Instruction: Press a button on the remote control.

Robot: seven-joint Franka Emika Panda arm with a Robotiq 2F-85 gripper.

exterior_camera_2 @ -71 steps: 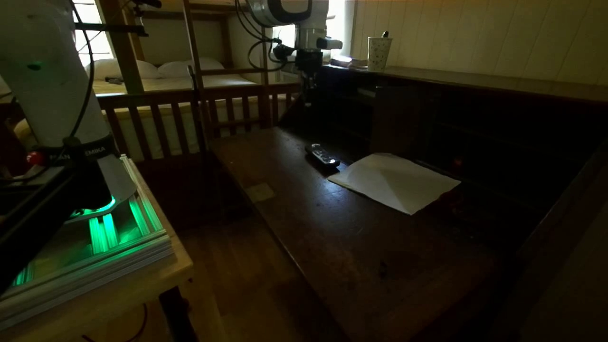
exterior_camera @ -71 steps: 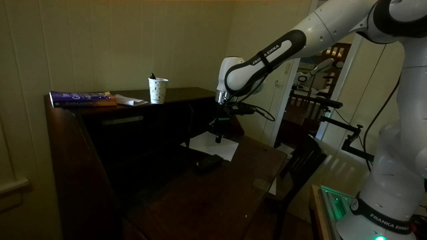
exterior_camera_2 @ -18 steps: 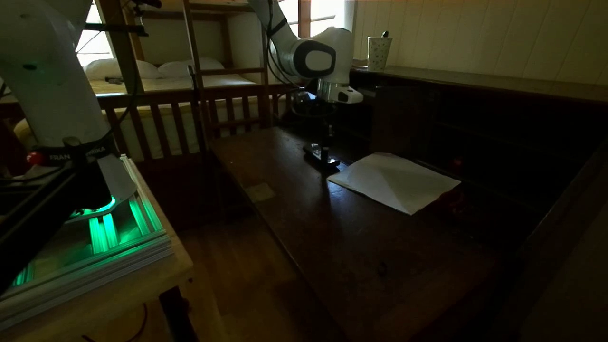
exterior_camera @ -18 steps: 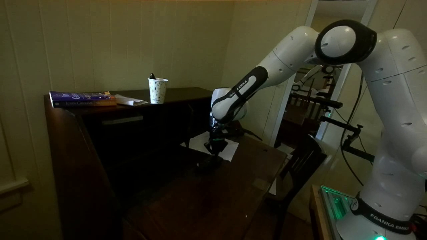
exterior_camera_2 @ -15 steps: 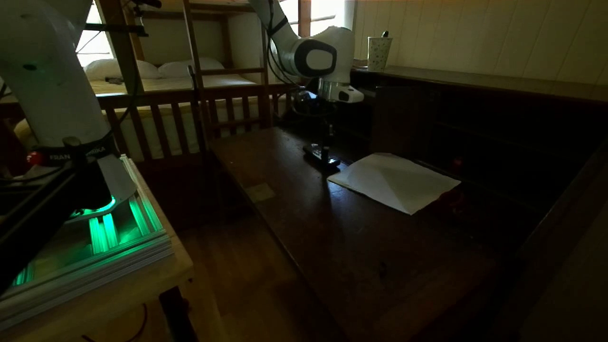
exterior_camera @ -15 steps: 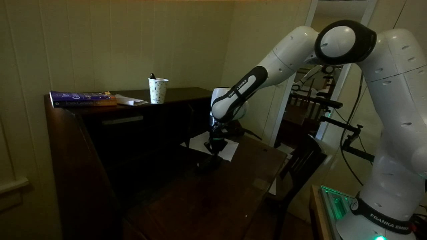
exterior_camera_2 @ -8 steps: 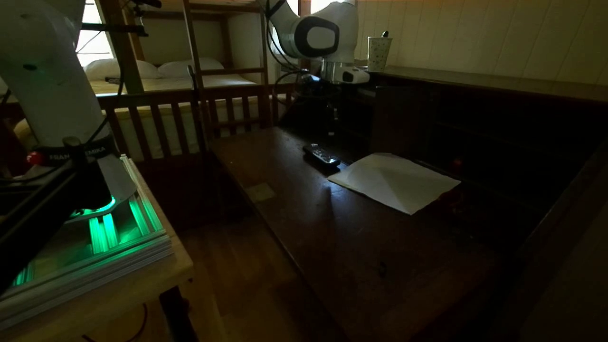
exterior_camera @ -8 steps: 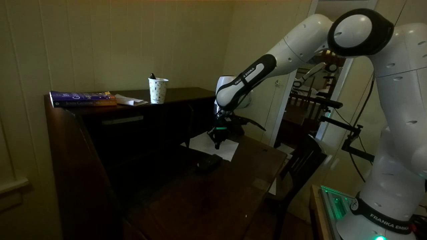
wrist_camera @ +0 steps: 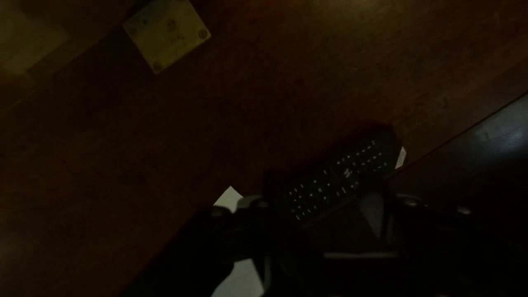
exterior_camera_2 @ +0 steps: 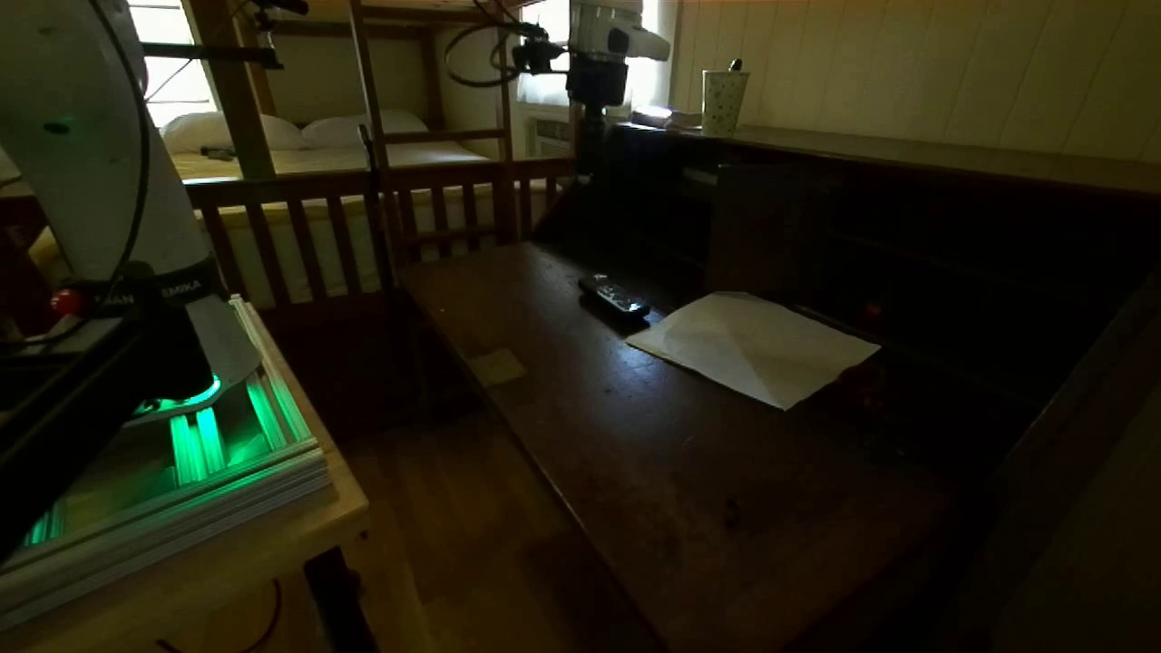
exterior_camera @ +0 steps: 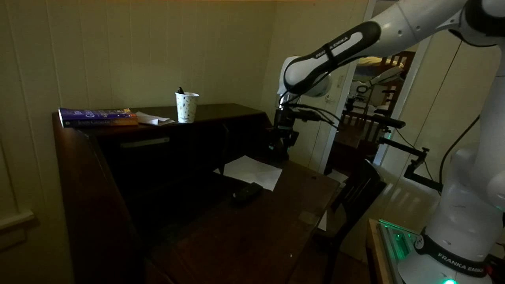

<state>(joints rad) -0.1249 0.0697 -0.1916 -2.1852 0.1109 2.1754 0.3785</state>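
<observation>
The remote control [exterior_camera: 247, 193] lies flat on the desk, black and oblong, beside the white paper sheet. In an exterior view its glossy button face [exterior_camera_2: 615, 297] catches the window light. From the wrist, rows of pale button marks on the remote control [wrist_camera: 324, 181] show beyond and between the fingers. My gripper [wrist_camera: 326, 189] stands open, with a clear gap between its two dark fingers and nothing held. It hangs well above the desk, apart from the remote, as the gripper [exterior_camera: 281, 152] in an exterior view also shows. The lower wrist picture is very dark.
A white paper sheet [exterior_camera_2: 753, 349] lies near the remote. On the desk's upper shelf stand a patterned cup [exterior_camera: 186, 107] and books [exterior_camera: 98, 117]. Dark cubbyholes [exterior_camera: 173, 165] rise along the back. A chair [exterior_camera: 355, 197] stands by the desk's edge.
The gripper was down at the remote with its jaws together; it has since risen well clear of it and its fingers have spread. The remote has stayed in place.
</observation>
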